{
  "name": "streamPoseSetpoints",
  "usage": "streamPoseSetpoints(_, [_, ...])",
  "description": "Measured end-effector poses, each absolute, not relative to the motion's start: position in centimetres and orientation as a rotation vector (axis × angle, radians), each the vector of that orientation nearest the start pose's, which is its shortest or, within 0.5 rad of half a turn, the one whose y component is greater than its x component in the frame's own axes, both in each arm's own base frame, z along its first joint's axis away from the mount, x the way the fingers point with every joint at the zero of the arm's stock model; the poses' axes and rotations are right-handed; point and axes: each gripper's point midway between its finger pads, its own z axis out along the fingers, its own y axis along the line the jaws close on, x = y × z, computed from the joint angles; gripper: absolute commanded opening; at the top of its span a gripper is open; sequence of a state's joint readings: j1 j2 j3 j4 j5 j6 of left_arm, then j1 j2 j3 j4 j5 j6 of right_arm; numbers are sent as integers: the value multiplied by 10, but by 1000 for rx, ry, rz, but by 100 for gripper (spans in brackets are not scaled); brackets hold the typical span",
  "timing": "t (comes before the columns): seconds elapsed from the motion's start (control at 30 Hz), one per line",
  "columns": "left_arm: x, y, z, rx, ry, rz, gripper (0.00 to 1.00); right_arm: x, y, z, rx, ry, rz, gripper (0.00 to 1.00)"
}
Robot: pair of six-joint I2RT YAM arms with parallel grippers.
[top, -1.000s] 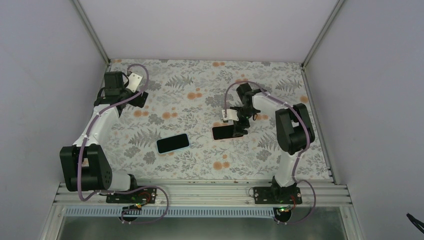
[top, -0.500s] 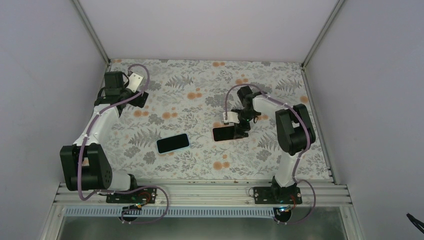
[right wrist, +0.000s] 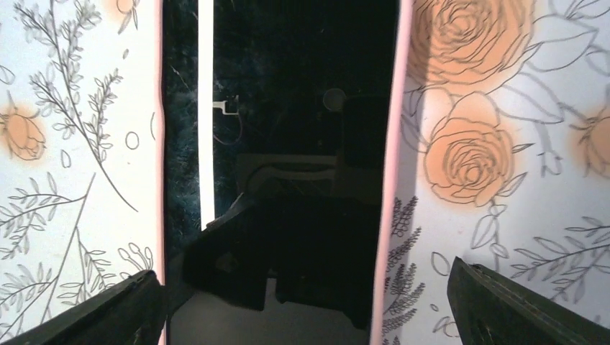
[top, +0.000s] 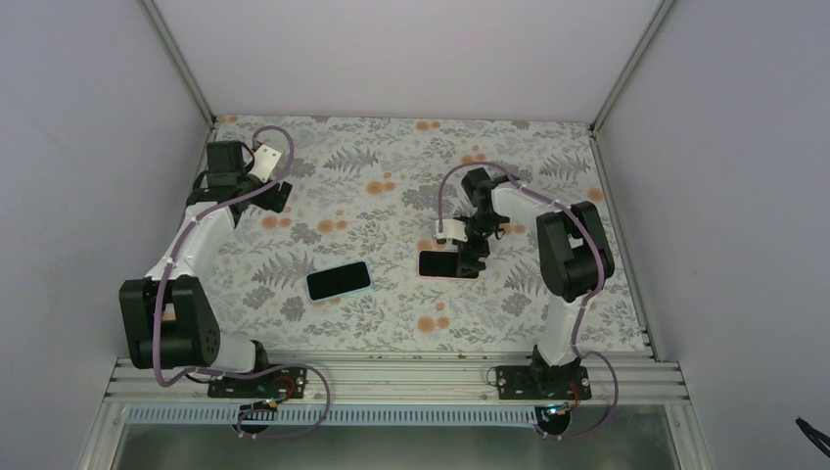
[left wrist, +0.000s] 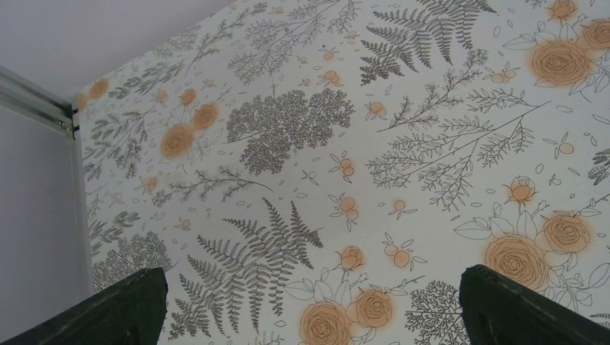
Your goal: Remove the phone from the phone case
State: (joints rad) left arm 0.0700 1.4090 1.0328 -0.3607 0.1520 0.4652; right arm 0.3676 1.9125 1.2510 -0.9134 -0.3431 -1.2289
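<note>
Grey ferns and orange roses cover the flat table top (top: 391, 157). Pale walls (top: 88, 147) shut it in on three sides, and there is lots of bare room in the middle and at the back.

A black flat phone with a pink rim (top: 440, 264) lies right of the middle. The right gripper (top: 469, 258) stands over its right end, spread as wide as it goes, and holds nothing. Its own camera shows the shiny black face between two pink edges much better than the top view does.

A second black slab with a pale blue rim (top: 339, 282) lies apart to the left. I cannot tell which one is the case.

The left gripper (top: 277, 194) is near the back left corner, spread wide with nothing in it.
</note>
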Motion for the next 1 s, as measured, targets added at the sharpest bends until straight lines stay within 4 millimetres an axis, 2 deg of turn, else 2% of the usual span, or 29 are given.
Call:
streamPoseSetpoints(0.17, [409,3,176,531,2237,104,100,302,182,32,-2119,2088,524,100])
streamPoseSetpoints(0.27, [408,3,175,535,2239,105,100,300,184,32,-2119,2122,575,100])
streamPoseSetpoints(0.5, [407,3,171,546,2245,109,100,284,180,26,-2084,2211,634,100])
streamPoseSetpoints(0.67, [405,3,166,548,2254,110,100,264,174,26,-2041,2249,649,100])
streamPoseSetpoints(0.8, [405,3,167,547,2252,111,100,259,174,25,-2005,2263,611,100])
streamPoseSetpoints(1.0, [405,4,166,544,2254,125,100,259,178,17,-1960,2222,414,100])
